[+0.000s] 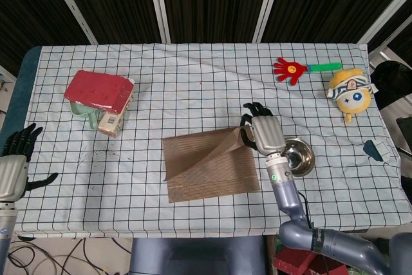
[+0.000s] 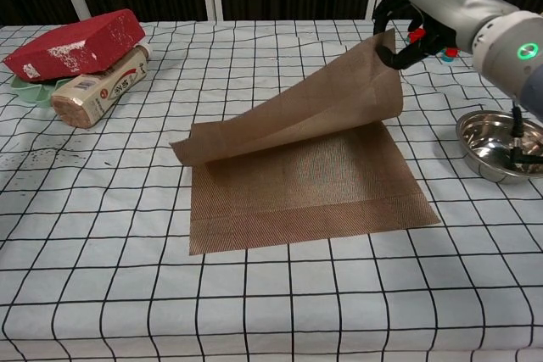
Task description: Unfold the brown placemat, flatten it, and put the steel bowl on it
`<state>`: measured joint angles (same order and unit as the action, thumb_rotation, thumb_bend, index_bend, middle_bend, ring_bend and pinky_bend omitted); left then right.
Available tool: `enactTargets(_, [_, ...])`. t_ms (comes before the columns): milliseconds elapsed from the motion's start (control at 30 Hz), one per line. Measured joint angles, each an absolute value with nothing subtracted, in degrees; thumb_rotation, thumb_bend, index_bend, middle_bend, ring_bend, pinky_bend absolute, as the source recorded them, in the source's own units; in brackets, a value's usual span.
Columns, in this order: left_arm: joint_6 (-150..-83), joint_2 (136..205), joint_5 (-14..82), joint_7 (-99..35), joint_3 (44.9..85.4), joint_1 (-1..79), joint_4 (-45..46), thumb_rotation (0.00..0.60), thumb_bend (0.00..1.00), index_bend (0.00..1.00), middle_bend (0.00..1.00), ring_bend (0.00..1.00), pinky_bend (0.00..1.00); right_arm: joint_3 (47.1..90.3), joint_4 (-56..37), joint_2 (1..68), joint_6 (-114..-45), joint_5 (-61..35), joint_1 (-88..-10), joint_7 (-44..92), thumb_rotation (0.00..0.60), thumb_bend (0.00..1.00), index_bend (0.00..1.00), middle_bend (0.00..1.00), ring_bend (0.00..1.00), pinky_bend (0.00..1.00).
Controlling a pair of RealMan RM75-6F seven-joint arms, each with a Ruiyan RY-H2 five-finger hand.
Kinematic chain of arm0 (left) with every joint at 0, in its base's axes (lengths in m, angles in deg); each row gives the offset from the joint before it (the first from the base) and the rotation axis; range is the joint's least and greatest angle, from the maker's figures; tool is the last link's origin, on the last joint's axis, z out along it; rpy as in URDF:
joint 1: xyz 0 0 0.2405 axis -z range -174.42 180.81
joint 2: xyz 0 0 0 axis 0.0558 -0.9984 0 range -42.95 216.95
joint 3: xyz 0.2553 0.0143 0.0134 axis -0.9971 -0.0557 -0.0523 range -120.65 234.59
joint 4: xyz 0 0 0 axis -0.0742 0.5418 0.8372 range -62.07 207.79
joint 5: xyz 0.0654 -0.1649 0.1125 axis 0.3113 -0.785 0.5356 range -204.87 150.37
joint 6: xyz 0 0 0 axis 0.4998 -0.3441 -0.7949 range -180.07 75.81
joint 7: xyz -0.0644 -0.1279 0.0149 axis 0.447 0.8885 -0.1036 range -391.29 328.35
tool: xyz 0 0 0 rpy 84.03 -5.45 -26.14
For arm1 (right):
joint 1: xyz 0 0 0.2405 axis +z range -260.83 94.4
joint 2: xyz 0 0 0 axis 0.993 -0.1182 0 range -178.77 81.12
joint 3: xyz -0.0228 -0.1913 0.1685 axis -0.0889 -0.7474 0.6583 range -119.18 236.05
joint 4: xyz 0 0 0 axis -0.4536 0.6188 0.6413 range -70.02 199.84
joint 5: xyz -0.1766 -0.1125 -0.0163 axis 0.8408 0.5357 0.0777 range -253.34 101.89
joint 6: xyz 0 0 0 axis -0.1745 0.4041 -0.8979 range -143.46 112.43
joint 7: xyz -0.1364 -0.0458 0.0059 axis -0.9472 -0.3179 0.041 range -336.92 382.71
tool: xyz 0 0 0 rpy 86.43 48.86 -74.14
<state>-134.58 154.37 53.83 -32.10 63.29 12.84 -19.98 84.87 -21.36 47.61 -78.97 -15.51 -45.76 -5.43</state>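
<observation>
At the middle of the checked bench, the right hand pinches a corner of the brown placemat in its fingers, holding the top layer raised. The steel bowl sits just right of it. The left hand hangs open at the bench's left edge.

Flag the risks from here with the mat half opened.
1. The right hand holds only one corner of the brown placemat; a slip would likely let the lifted flap drop back folded.
2. The lower layer lies skewed against the grid and unpinned, while the left hand idles at the table edge, so pulling may drag the mat.
3. The steel bowl sits under the right forearm, which could bump it.
</observation>
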Motion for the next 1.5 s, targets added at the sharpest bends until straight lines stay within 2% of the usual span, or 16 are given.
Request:
enactTargets(333, [-133.28, 153.53, 52.59, -31.06, 63.46, 13.02, -21.08, 0.6, 0.0, 0.0, 0.0, 0.0, 0.05, 91.98, -11.32, 52.98, -77.19, -27.59, -34.66, -13.09, 0.6, 0.48, 0.66, 0.2, 0.13, 0.23])
enactTargets(567, [-132.48, 153.2, 51.7, -30.83, 63.53, 13.15, -21.68, 0.6, 0.0, 0.0, 0.0, 0.0, 0.05, 94.5, -0.45, 55.58, -76.49, -31.14, -28.34, -14.78, 0.6, 0.48, 0.66, 0.2, 0.13, 0.23])
enactTargets(800, [-132.08, 153.18, 51.05, -31.08, 63.65, 13.28, -21.92, 0.6, 0.0, 0.0, 0.0, 0.0, 0.05, 95.82, 10.01, 57.67, -74.63, -33.96, -23.2, -14.41, 0.6, 0.43, 0.65, 0.18, 0.13, 0.23])
enactTargets(867, [-131.96, 153.21, 50.88, -31.2, 63.67, 13.32, -21.97, 0.6, 0.0, 0.0, 0.0, 0.0, 0.05, 95.85, 12.06, 58.08, -73.87, -34.87, -22.12, -14.18, 0.6, 0.37, 0.59, 0.15, 0.13, 0.22])
enactTargets(933, [-131.83, 153.21, 50.67, -31.41, 63.68, 13.36, -22.03, 0.6, 0.0, 0.0, 0.0, 0.0, 0.05, 95.63, 13.11, 58.35, -73.11, -35.98, -21.37, -14.25, 0.6, 0.3, 0.42, 0.11, 0.12, 0.21])
enactTargets(1000, [-131.69, 153.19, 50.51, -31.6, 63.66, 13.39, -22.11, 0.6, 0.0, 0.0, 0.0, 0.0, 0.05, 95.23, 13.3, 58.42, -72.68, -36.88, -21.21, -14.81, 0.6, 0.24, 0.3, 0.09, 0.12, 0.21])
enactTargets(1133, [-131.62, 153.11, 50.52, -31.84, 63.58, 13.42, -22.29, 0.6, 0.0, 0.0, 0.0, 0.0, 0.05, 94.17, 12.09, 58.09, -72.47, -38.37, -21.5, -16.06, 0.6, 0.16, 0.15, 0.06, 0.12, 0.21])
enactTargets(1267, [-131.93, 153.19, 50.69, -31.85, 63.58, 13.36, -22.19, 0.6, 0.0, 0.0, 0.0, 0.0, 0.05, 93.05, 9.07, 56.95, -73.21, -38.72, -22.59, -16.45, 0.6, 0.13, 0.08, 0.05, 0.12, 0.21])
enactTargets(1500, [-132.34, 153.31, 51.15, -32.05, 63.46, 13.29, -22.01, 0.6, 0.0, 0.0, 0.0, 0.0, 0.05, 90.57, 0.49, 52.96, -76.17, -37.49, -25.87, -16.28, 0.6, 0.12, 0.07, 0.05, 0.12, 0.21])
